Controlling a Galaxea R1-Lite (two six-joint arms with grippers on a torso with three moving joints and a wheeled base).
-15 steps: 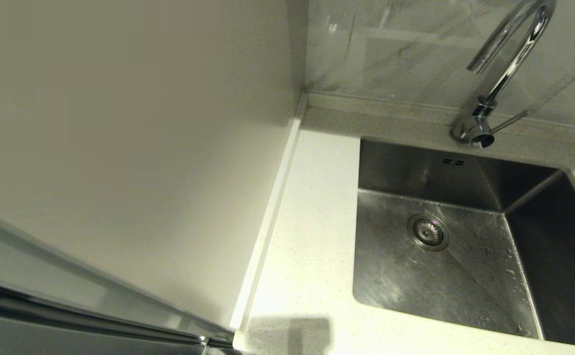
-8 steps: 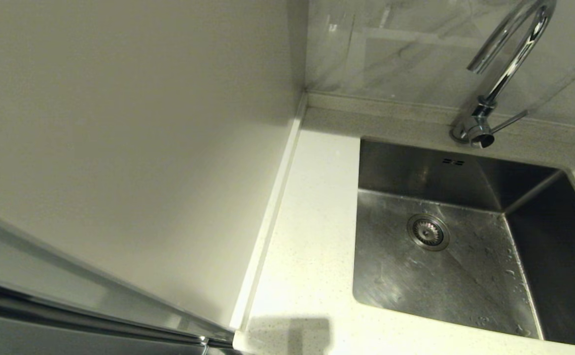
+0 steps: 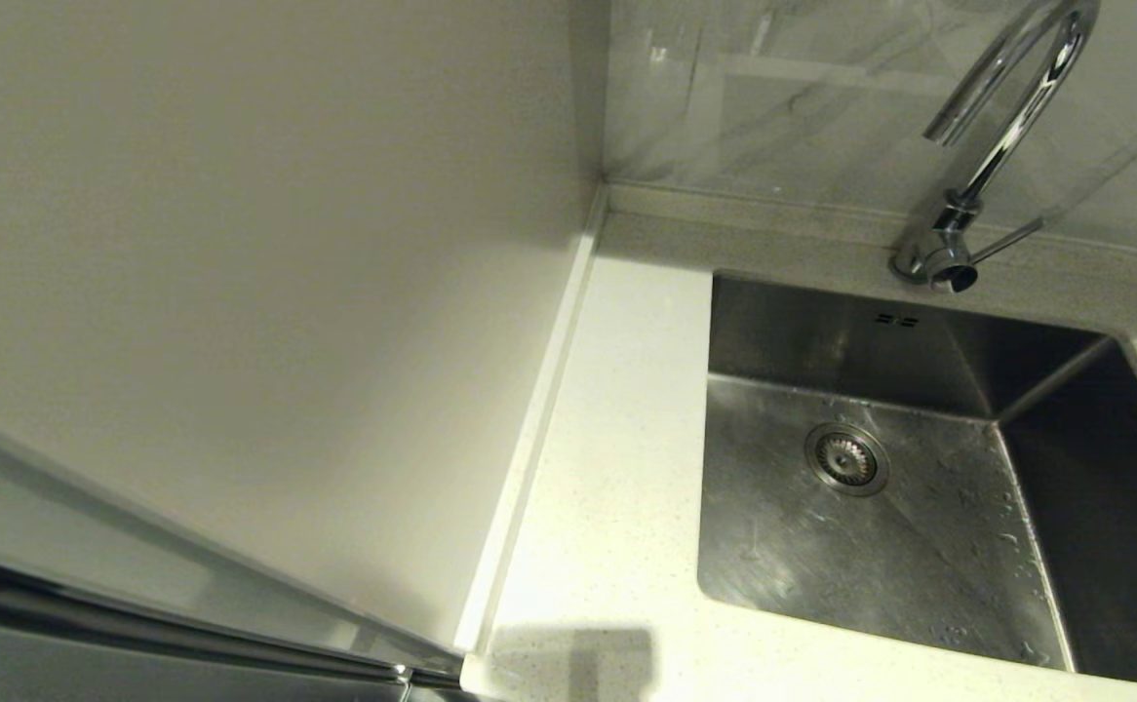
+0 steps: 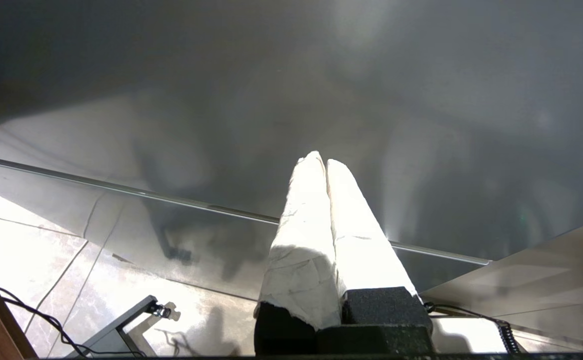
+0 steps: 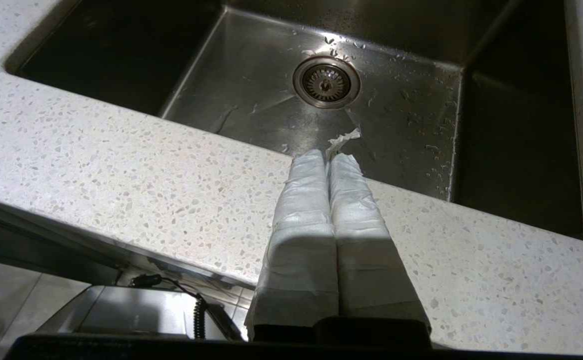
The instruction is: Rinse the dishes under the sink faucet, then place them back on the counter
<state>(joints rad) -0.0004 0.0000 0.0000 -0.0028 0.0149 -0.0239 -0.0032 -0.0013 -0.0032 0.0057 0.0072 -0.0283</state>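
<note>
The table (image 5: 121,175) is coloured off-white and flecked all over with fine grey and brownish speckles. The sink (image 3: 881,546) is finished in brushed steel grey, darker along its wall at 3 o'clock, and is spotted with pale water drops. The drain strainer (image 3: 846,458) is ringed in bright silver around a darker centre. The sink faucet (image 3: 993,146) is plated in mirror chrome. The wall panel (image 3: 237,244) is kept plain cream; the tiles (image 3: 803,107) behind are veined in grey marble. Both the left claw (image 4: 325,162) and the right claw (image 5: 327,157) are wrapped in white.
</note>
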